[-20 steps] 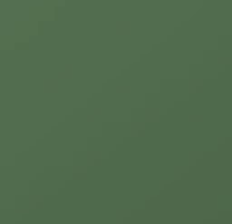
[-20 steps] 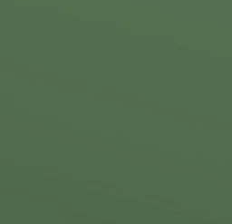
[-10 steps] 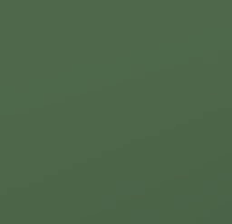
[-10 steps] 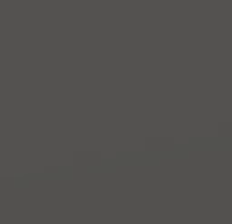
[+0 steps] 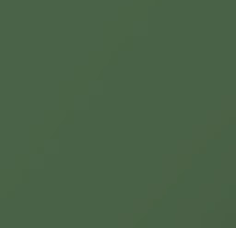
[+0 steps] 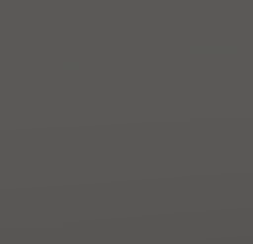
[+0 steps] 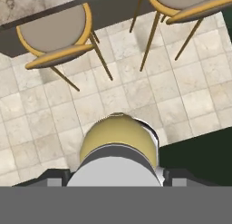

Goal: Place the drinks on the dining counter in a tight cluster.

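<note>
Hand view: yellow bottle (image 7: 118,139) with pale cap sits at 6 o'clock, right against the camera; grip on it can't be confirmed, fingertips hidden. Dining counter (image 7: 31,3) edge at 11 o'clock, two stools (image 7: 56,35) below it over tiled floor (image 7: 136,96). Both base views blank flat colour.

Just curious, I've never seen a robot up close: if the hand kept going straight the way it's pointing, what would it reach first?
Probably the tiled floor, seen past the yellow bottle in front of the hand, short of the two stools. Depth is hard to judge.
</note>
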Controlling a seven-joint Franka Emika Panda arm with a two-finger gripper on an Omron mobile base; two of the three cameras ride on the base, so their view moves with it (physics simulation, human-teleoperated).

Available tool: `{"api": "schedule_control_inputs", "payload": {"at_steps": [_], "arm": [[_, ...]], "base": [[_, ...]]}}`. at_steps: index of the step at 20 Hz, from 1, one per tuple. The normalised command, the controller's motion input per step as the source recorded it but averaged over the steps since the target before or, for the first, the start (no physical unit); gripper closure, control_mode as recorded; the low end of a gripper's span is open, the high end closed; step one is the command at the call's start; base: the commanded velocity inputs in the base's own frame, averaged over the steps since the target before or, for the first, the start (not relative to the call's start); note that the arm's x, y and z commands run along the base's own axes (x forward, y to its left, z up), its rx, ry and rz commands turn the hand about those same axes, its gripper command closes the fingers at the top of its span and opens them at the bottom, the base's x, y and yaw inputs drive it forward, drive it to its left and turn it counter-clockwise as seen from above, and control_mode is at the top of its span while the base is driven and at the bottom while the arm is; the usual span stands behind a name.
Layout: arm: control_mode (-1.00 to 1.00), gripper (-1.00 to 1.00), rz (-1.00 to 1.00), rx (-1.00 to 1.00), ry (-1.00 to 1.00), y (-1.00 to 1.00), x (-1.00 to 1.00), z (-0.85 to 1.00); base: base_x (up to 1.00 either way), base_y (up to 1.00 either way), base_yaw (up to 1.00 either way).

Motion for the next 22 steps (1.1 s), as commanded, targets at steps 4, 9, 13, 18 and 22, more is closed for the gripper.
{"api": "schedule_control_inputs", "payload": {"at_steps": [4, 9, 13, 18, 22], "arm": [[1.00, 1.00, 0.00, 0.00, 0.00, 0.00, 0.00, 0.00], [1.00, 1.00, 0.00, 0.00, 0.00, 0.00, 0.00, 0.00], [1.00, 1.00, 0.00, 0.00, 0.00, 0.00, 0.00, 0.00], [1.00, 1.00, 0.00, 0.00, 0.00, 0.00, 0.00, 0.00], [1.00, 1.00, 0.00, 0.00, 0.00, 0.00, 0.00, 0.00]], "base": [[-0.48, 1.00, -0.29], [-0.37, 1.00, -0.28], [-0.36, 1.00, -0.28], [-0.30, 1.00, -0.28], [-0.24, 1.00, -0.28]]}}
